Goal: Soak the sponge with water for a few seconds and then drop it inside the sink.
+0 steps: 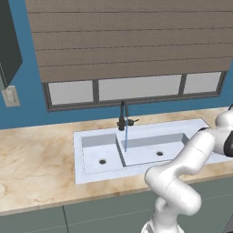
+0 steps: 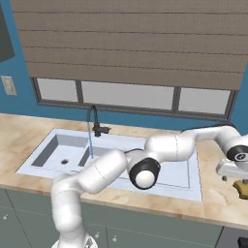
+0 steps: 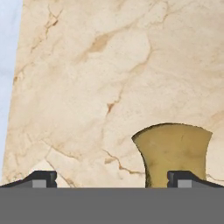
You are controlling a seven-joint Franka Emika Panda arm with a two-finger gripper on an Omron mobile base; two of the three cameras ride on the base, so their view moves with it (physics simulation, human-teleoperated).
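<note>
The sponge [image 3: 174, 151] is a yellow-orange block lying on the marble counter, right of the sink. In the hand view it sits low and to the right, under my right fingertip [image 3: 180, 178] rather than centred between the two tips. My gripper [image 3: 113, 179] is open, its tips wide apart, hovering just above the counter. In the right base view the gripper [image 2: 236, 179] hangs at the far right edge over the sponge [image 2: 241, 187]. Water [image 1: 126, 139] falls in a thin blue stream from the dark faucet [image 1: 123, 116] into the sink [image 1: 86, 154].
The pale sink [image 2: 196, 191] has a narrow left basin and a wider right one, each with a drain. The counter's front edge lies close below the sponge. A window with a lowered blind [image 1: 132, 41] backs the counter. My arm stretches across the right basin.
</note>
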